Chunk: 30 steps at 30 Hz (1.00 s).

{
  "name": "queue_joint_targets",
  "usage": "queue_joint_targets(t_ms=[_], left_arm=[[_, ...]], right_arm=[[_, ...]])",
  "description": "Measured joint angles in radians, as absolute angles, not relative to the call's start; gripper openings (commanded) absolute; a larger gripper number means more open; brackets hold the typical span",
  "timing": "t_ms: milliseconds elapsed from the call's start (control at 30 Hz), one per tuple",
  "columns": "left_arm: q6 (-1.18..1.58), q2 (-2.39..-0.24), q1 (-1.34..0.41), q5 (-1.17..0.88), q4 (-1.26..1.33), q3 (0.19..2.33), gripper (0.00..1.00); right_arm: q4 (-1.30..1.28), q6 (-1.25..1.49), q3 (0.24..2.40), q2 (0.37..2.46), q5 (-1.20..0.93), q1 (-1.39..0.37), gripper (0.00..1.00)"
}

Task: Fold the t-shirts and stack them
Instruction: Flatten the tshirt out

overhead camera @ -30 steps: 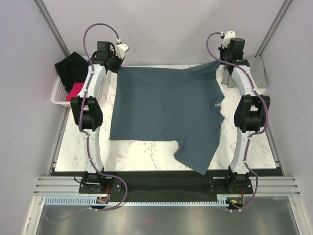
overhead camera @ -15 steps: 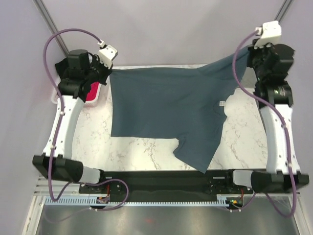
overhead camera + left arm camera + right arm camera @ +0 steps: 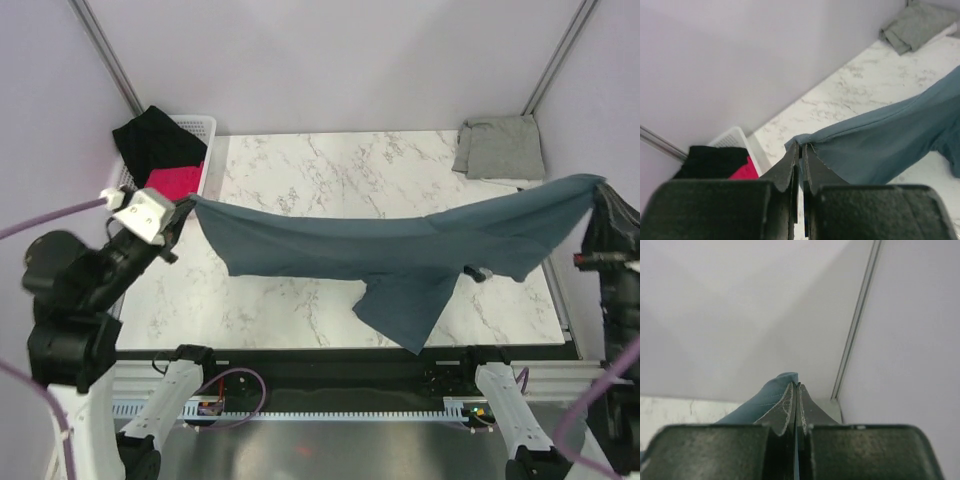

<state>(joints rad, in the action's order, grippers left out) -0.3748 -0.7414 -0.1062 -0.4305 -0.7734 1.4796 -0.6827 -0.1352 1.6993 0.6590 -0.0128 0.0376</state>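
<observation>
The dark slate-blue t-shirt (image 3: 400, 245) hangs stretched in the air between both grippers, its lower part and one sleeve drooping to the marble table near the front edge. My left gripper (image 3: 188, 205) is shut on its left corner; the left wrist view shows the hem pinched at the fingertips (image 3: 801, 146) and the shirt (image 3: 890, 145) running off to the right. My right gripper (image 3: 600, 188) is shut on the right corner, high at the right edge; the right wrist view shows cloth (image 3: 767, 395) pinched at the tips (image 3: 796, 386). The light heather grey t-shirt (image 3: 498, 148) lies folded at the table's back right corner.
A white basket (image 3: 190, 135) with black and red cloth stands on the table's back left corner. The marble tabletop (image 3: 340, 165) lies under the shirt. Enclosure walls and metal posts stand close on both sides.
Both arms have lifted and pulled toward the near edge. The blue shirt has risen off the table from lying flat to hanging stretched between the grippers. The grey shirt is now uncovered.
</observation>
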Motion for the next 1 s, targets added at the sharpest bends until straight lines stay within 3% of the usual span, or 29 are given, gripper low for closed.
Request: queue_joint_targets(t_ms=[300, 433, 633, 1000], left_arm=[[-0.376, -0.810, -0.106, -0.419, -0.785, 1.988, 0.02], [-0.376, -0.870, -0.090, -0.417, -0.796, 2.178, 0.02], [-0.383, -0.884, -0.068, -0.414, -0.794, 2.197, 0.02], [-0.452, -1.118, -0.068, -0.373, -0.731, 1.880, 0.02]], right_arm=[[-0.658, -0.206, 2.252, 0.769, 0.020, 0.039, 0.00], [-0.649, -0.233, 2.400, 0.821, 0.027, 0.039, 0.00], [-0.561, -0.260, 2.298, 0.823, 0.035, 0.039, 0.00], [-0.298, -0.314, 1.877, 1.088, 0.062, 0.036, 0.00]])
